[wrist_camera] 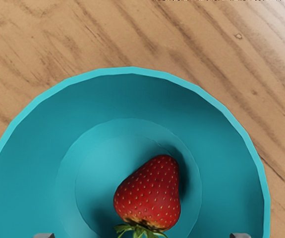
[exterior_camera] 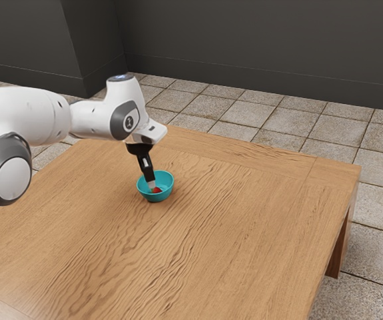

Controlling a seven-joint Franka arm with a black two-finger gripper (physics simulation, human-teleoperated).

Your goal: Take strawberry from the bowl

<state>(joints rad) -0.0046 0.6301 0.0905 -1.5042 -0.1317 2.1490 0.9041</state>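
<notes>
My gripper (exterior_camera: pixel 152 185) reaches down inside the teal bowl (exterior_camera: pixel 167 181), its tips right at the red strawberry (exterior_camera: pixel 157 191). From the wrist view, the strawberry (wrist_camera: pixel 151 193) lies on its side on the floor of the bowl (wrist_camera: pixel 231 163), with green leaves at one end. The gripper (wrist_camera: pixel 142 235) is open there: its two fingertips stand wide apart, one on either side of the leafy end, with space between each and the fruit.
The bowl rests on a wooden table (exterior_camera: pixel 244 220), whose far edge and corner lie toward the exterior view's right. Beyond it are a tiled floor (exterior_camera: pixel 291 120) and a dark wall (exterior_camera: pixel 264 47).
</notes>
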